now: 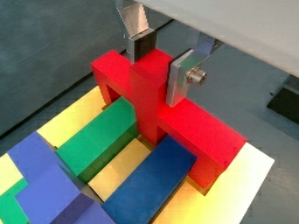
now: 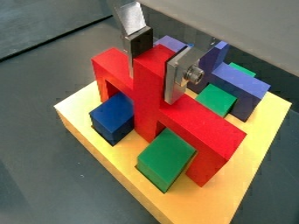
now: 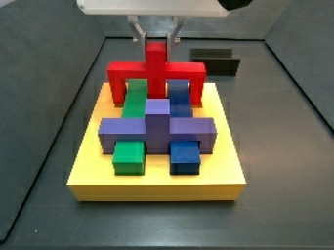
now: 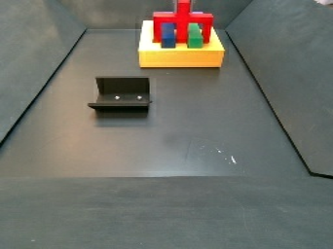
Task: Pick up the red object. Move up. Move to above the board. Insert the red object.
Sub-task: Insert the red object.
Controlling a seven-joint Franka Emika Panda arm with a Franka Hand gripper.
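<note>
The red object (image 1: 176, 118) (image 2: 176, 114) stands upright at the far end of the yellow board (image 3: 156, 181) (image 4: 182, 58), its two legs just above the slab and its central post pointing up. My gripper (image 1: 160, 70) (image 2: 156, 72) is directly above it. One silver finger sits on each side of the post's top, pressed against it and shut on the red object. In a side view the gripper (image 3: 156, 39) comes straight down onto the post (image 3: 156, 70). Green (image 1: 100, 140) and blue (image 1: 152, 179) blocks lie under the crossbar, between the legs.
A purple cross-shaped piece (image 3: 158, 125) sits mid-board with a green block (image 3: 128, 156) and a blue block (image 3: 186, 156) in front of it. The dark fixture (image 4: 121, 94) stands on the grey floor away from the board. Low walls bound the workspace.
</note>
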